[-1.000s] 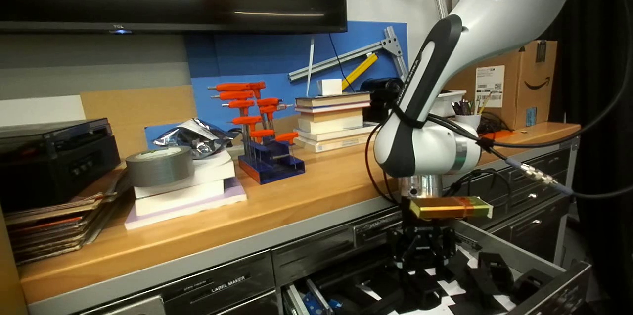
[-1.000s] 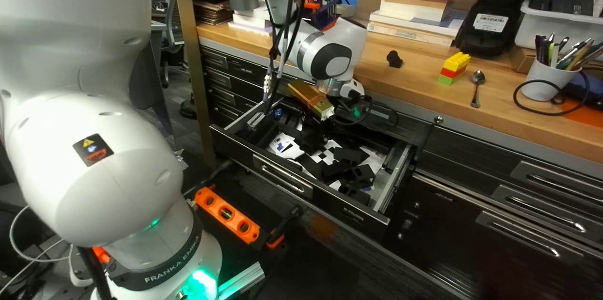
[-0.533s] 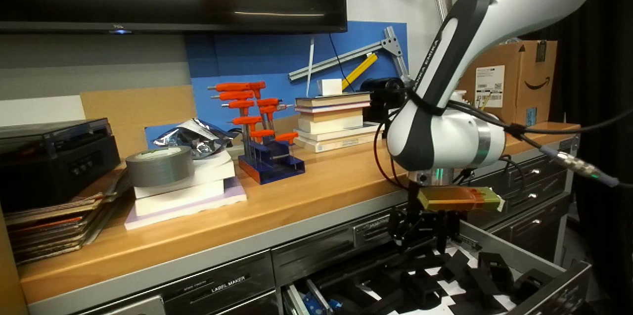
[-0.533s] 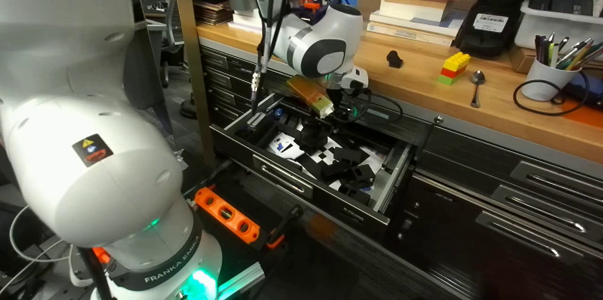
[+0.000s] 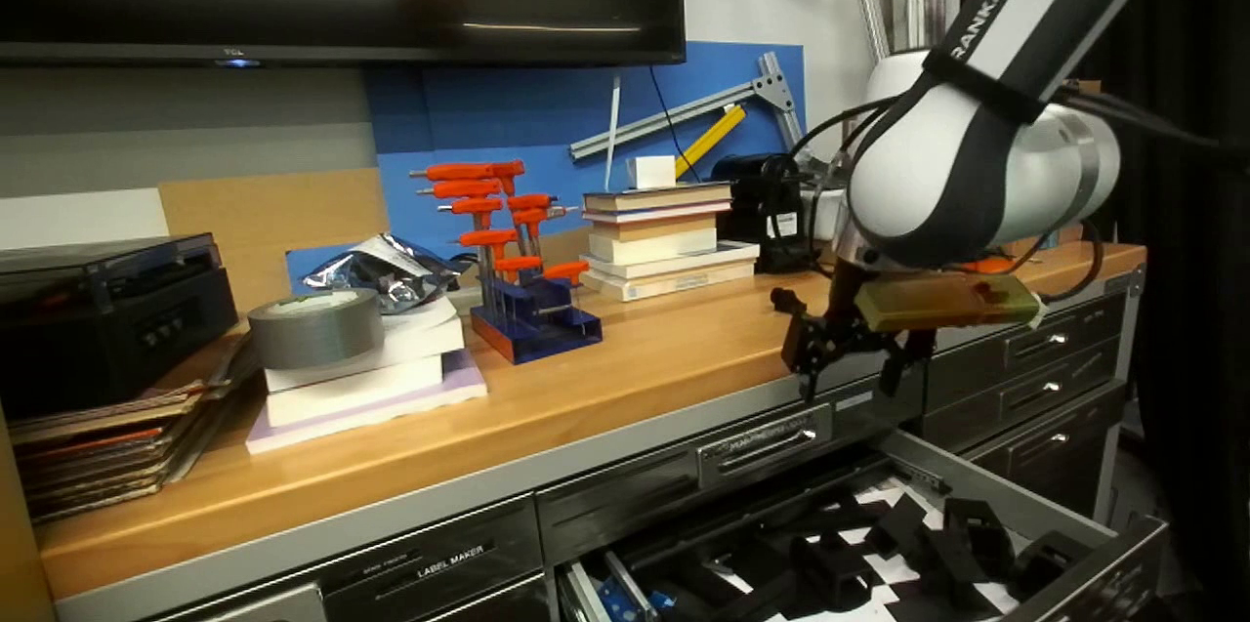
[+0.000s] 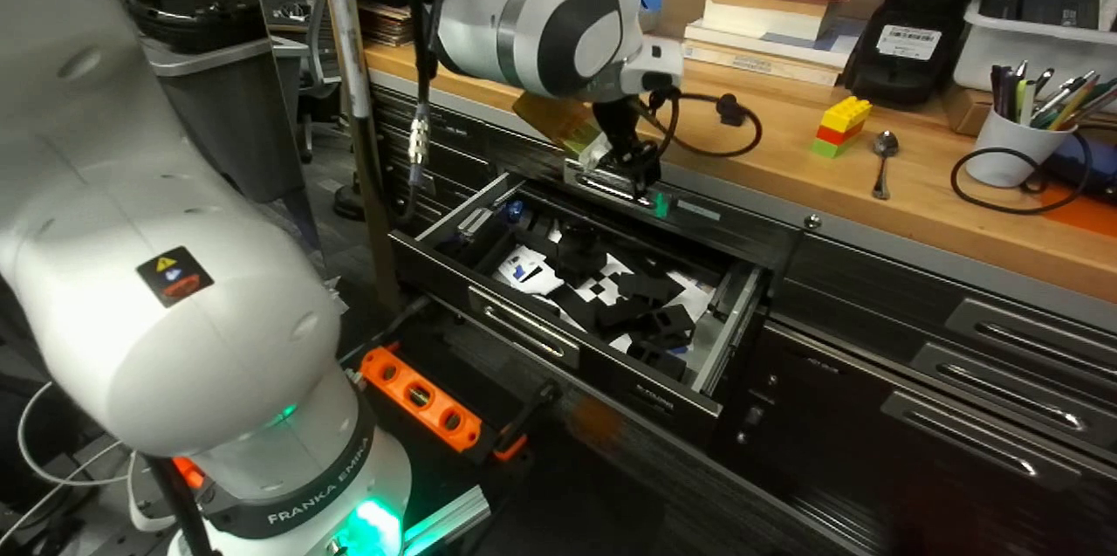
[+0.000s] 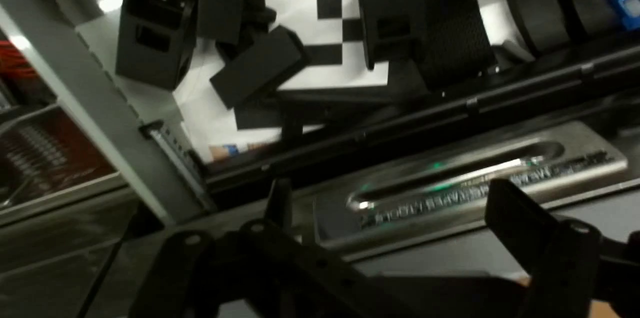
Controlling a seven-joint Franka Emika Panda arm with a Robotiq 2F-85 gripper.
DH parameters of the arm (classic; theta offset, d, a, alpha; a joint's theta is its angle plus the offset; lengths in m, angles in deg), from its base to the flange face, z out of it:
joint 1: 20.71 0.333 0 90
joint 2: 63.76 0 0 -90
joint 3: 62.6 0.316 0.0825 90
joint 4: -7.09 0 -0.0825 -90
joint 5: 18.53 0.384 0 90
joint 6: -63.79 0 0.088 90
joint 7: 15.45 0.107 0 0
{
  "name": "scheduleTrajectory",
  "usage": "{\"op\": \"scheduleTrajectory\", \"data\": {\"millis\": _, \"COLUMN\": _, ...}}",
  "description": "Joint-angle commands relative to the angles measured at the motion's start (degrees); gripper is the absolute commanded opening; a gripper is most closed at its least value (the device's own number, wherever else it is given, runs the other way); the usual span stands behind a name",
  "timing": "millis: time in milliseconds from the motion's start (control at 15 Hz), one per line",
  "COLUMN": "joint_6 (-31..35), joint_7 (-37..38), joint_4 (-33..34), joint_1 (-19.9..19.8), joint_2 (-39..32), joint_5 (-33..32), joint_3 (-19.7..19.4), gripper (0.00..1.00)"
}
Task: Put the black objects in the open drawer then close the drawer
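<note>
Black objects (image 5: 949, 559), several, lay loosely heaped in the pulled-out drawer (image 5: 1102, 585), as I saw in an exterior view. A lone black piece (image 5: 784, 300) sat on the worktop (image 5: 664, 349); I took it for one of the set and judged that fetching it was the step in hand. My pincer (image 5: 848, 388) hung by the worktop's front edge, wide, with nothing in its grip. Lifting first seemed right, so that it would clear that edge before I reached across.

In an exterior view the lone black piece showed close to a cable loop (image 6: 716, 154) of mine; touching or not, I couldn't tell. Best, I reckoned, to bring the loop away, then come straight down astride the piece rather than sweep in sideways. A toy brick stack (image 6: 842, 126) stood apart from it, leaving room for my grip. The drawer's bar handle (image 6: 524, 332) faced outward; a push there, near the middle, looked the likeliest way to close up afterwards without skewing.

In the wrist view the fingers (image 7: 517, 223) stood far apart, a labelled pull plate (image 7: 470, 188) showing between them; contact unclear. Past it, black objects covered much of the drawer's checkered floor (image 7: 295, 13). A bare patch showed; I marked that for the release, low and gentle, because a piece perched on the others might have caught as the drawer slid home.
</note>
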Motion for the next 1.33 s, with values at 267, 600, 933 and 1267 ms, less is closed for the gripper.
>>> {"op": "scheduleTrajectory", "data": {"millis": 267, "joint_6": -9.93, "joint_7": 15.32, "joint_4": 5.65, "joint_1": -5.7, "joint_2": 14.17, "joint_5": -4.8, "joint_3": 8.44, "gripper": 1.0}}
{"op": "scheduleTrajectory", "data": {"millis": 600, "joint_6": -19.69, "joint_7": 32.58, "joint_4": 15.76, "joint_1": -8.12, "joint_2": 10.49, "joint_5": -6.6, "joint_3": 13.81, "gripper": 1.0}}
{"op": "scheduleTrajectory", "data": {"millis": 933, "joint_6": -22.55, "joint_7": 48.33, "joint_4": 22.1, "joint_1": -6.33, "joint_2": 5.15, "joint_5": -6.76, "joint_3": 13.41, "gripper": 1.0}}
{"op": "scheduleTrajectory", "data": {"millis": 1267, "joint_6": -23.32, "joint_7": 58.06, "joint_4": 29.38, "joint_1": -4.5, "joint_2": -3.79, "joint_5": -10.88, "joint_3": 11.24, "gripper": 1.0}}
